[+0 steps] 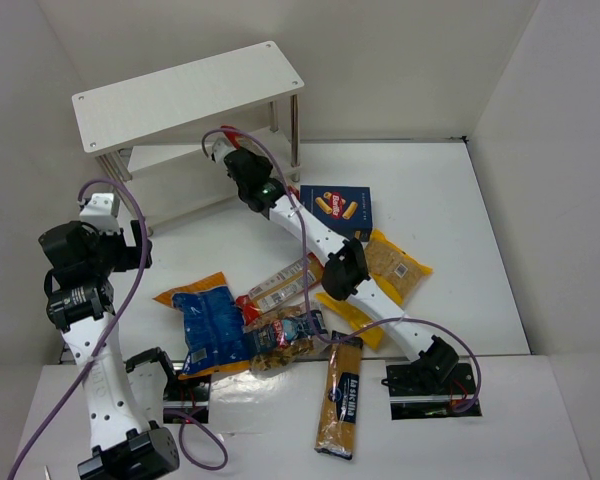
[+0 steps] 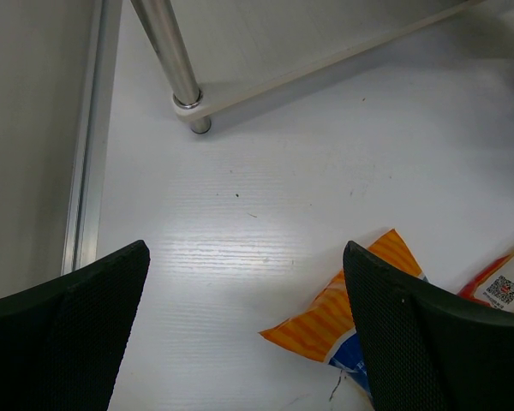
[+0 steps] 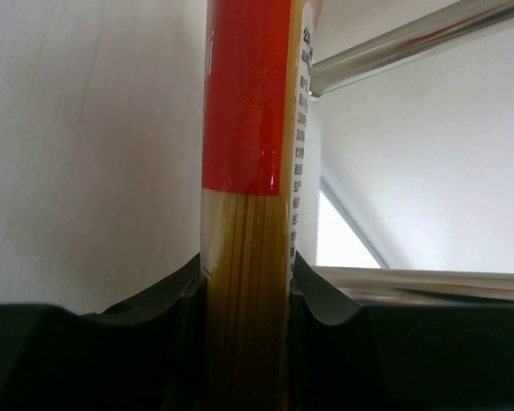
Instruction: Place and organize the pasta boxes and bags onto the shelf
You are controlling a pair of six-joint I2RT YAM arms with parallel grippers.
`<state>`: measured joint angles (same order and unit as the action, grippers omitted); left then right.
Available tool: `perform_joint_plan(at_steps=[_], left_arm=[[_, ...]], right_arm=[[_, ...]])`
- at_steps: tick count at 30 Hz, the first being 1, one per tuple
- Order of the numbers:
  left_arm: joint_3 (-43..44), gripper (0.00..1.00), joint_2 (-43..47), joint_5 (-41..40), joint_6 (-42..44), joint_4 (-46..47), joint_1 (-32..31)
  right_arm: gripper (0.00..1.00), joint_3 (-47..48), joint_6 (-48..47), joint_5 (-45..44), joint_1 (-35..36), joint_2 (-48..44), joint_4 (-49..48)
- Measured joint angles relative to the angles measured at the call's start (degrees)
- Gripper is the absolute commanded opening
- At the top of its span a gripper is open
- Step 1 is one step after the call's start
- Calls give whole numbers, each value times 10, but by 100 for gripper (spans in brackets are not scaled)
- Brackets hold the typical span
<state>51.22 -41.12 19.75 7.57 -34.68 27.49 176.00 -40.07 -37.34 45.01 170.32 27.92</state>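
The white two-tier shelf [image 1: 190,95] stands at the back left. My right gripper [image 1: 223,148] reaches in at its lower tier, shut on a red-and-clear spaghetti pack [image 3: 248,171] that lies level between the fingers, with a shelf post [image 3: 411,43] behind it. My left gripper [image 1: 130,250] is open and empty above the table, left of the blue-orange bag [image 1: 208,320], whose corner shows in the left wrist view [image 2: 343,312]. On the table lie a dark blue box [image 1: 337,208], a yellow bag [image 1: 395,268], a clear-brown bag [image 1: 285,335], another red-and-clear pack [image 1: 285,283] and a blue-labelled spaghetti pack [image 1: 342,395].
The shelf's front left post [image 2: 176,64] and lower board [image 2: 325,34] lie ahead of the left gripper [image 2: 247,253]. White walls close in the left, back and right sides. Another yellow bag [image 1: 352,315] lies partly under the right arm.
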Motion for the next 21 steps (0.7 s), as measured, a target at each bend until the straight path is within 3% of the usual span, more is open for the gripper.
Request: perform_joint_plan(at_steps=[8, 21], left_arm=[[0, 99, 0, 0, 0, 0, 2], [0, 99, 2, 1, 0, 0, 7]], right_arm=[[2, 0, -35, -24, 0, 16, -63], [23, 0, -59, -40, -9, 27, -128]])
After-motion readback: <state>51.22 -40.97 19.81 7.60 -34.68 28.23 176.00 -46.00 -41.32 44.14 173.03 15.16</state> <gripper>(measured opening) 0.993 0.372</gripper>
